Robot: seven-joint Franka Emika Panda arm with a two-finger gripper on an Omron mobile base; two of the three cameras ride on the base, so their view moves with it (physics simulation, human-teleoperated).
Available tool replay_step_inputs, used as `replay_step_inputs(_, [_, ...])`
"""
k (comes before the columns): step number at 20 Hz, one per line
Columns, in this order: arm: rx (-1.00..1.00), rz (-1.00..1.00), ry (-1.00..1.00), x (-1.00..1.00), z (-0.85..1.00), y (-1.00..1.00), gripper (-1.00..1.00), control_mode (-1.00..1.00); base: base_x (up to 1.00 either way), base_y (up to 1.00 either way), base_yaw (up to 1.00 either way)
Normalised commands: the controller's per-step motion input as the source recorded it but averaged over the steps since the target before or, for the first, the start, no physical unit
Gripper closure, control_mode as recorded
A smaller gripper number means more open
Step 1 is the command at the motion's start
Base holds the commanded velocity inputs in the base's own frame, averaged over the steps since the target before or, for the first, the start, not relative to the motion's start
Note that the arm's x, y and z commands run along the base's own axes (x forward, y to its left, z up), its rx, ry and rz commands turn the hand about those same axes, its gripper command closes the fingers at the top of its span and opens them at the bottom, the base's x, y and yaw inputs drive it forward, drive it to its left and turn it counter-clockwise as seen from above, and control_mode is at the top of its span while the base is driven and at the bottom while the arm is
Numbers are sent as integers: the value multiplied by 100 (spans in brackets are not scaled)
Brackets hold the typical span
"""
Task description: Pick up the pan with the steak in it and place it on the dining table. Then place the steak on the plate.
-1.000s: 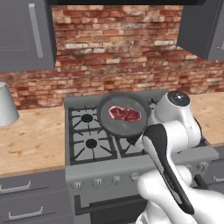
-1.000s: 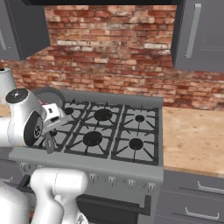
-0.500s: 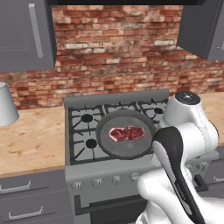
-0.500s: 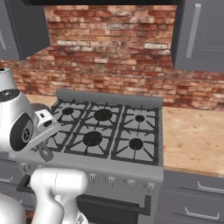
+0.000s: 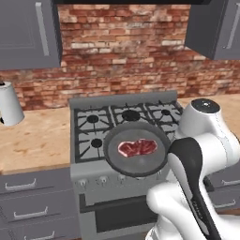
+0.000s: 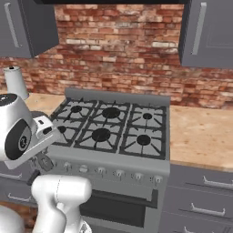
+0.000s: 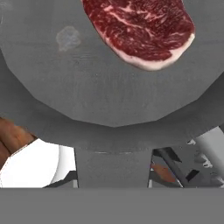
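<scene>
From the left: a paper towel roll (image 5: pixel 10 104) stands on the wood worktop (image 5: pixel 35 140) left of the stove (image 5: pixel 126 117), beneath the brick wall. At the stove's front edge I carry the pan (image 5: pixel 136 149), lifted clear of the burners and overhanging the knob row, the steak (image 5: pixel 137 147) lying near its middle. My gripper is closed narrowly on the pan's handle (image 7: pixel 113 168); the fingertips themselves are hidden, but the handle runs straight back from the pan toward my hand, so the pan's long axis lies along my gripper and the pan sits directly ahead of it. In the left base view my arm covers that handle, to the right of the pan.

The hand view gives what the base views do not: the steak's fat rim (image 7: pixel 151 63), a pale smudge on the pan floor, and below the pan's edge the stove front. The right base view shows the burners bare and my wrist at the stove's left front corner. The dining table and plate lie elsewhere; I judge the carry barely begun, needing a level pan.
</scene>
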Motion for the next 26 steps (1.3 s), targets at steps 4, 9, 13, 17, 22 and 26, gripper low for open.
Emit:
replay_step_inputs(4, [0, 0, 0, 0, 0, 0, 100, 100, -100, -23, 6])
replay_step_inputs(9, [0, 0, 0, 0, 0, 0, 100, 100, -98, -13, 8])
replay_step_inputs(13, [0, 0, 0, 0, 0, 0, 100, 100, -70, -11, 26])
replay_step_inputs(17, [0, 0, 0, 0, 0, 0, 100, 100, -46, -15, 38])
replay_step_inputs(22, [0, 0, 0, 0, 0, 0, 100, 100, -34, -10, 43])
replay_step_inputs(26, [0, 0, 0, 0, 0, 0, 100, 100, -24, -3, 46])
